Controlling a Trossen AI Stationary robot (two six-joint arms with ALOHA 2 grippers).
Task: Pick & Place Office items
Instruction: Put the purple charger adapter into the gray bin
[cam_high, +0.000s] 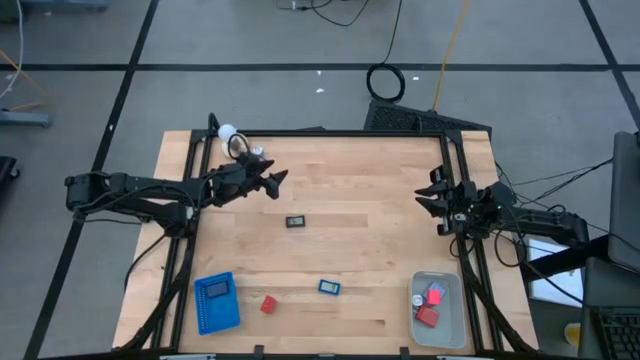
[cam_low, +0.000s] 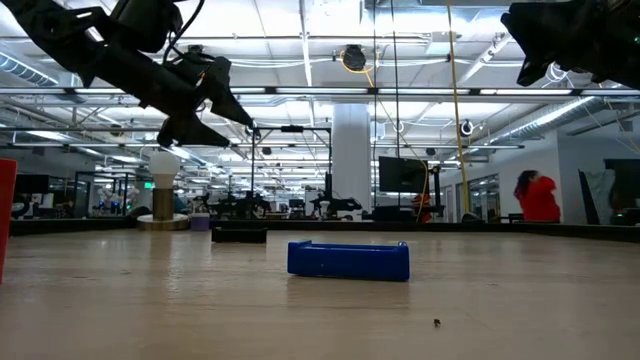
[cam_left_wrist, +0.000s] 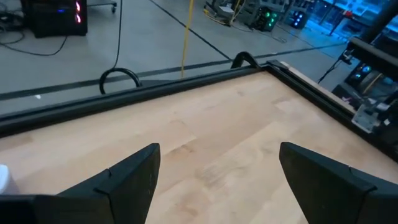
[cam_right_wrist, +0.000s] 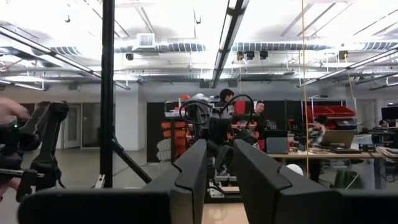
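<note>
My left gripper (cam_high: 275, 182) is open and raised over the table's far left part; in its wrist view (cam_left_wrist: 217, 180) only bare wood lies between the fingers. A black rectangular piece (cam_high: 296, 221) lies flat just nearer than it. A blue piece (cam_high: 329, 287) and a red block (cam_high: 268, 304) rest on the wood near the front; the blue piece (cam_low: 348, 259) also shows in the low view. My right gripper (cam_high: 425, 197) hovers by the right rail, its fingers (cam_right_wrist: 193, 168) almost together, holding nothing. Red blocks (cam_high: 432, 300) lie in the pale bin.
A blue ribbed tray (cam_high: 215, 302) sits at the front left and a pale translucent bin (cam_high: 437, 308) at the front right. A white ball on a round base (cam_high: 227, 131) stands at the far left corner. Black rails (cam_high: 340, 133) frame the table. People move in the room behind.
</note>
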